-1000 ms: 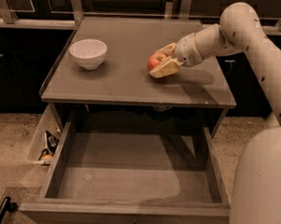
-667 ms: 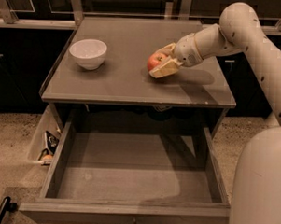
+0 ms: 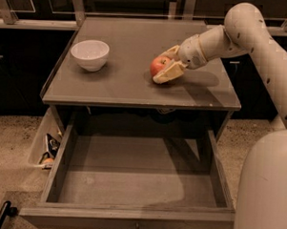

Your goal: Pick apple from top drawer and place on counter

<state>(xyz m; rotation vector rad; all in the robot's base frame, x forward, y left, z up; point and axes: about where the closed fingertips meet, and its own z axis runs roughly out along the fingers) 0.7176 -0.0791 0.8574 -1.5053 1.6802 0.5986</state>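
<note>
The red apple [image 3: 158,65] rests on the grey counter [image 3: 126,82], right of its middle. My gripper [image 3: 165,65] reaches in from the right, with one finger in front of the apple and one behind it. The arm [image 3: 223,38] runs up to the right. The top drawer [image 3: 131,178] is pulled out wide below the counter, and its flat grey bottom is bare.
A white bowl [image 3: 90,54] stands on the counter's left part. A side bin [image 3: 47,148] with small items hangs left of the drawer. My white base [image 3: 266,188] fills the lower right. Speckled floor lies on both sides. Dark cabinets stand behind the counter.
</note>
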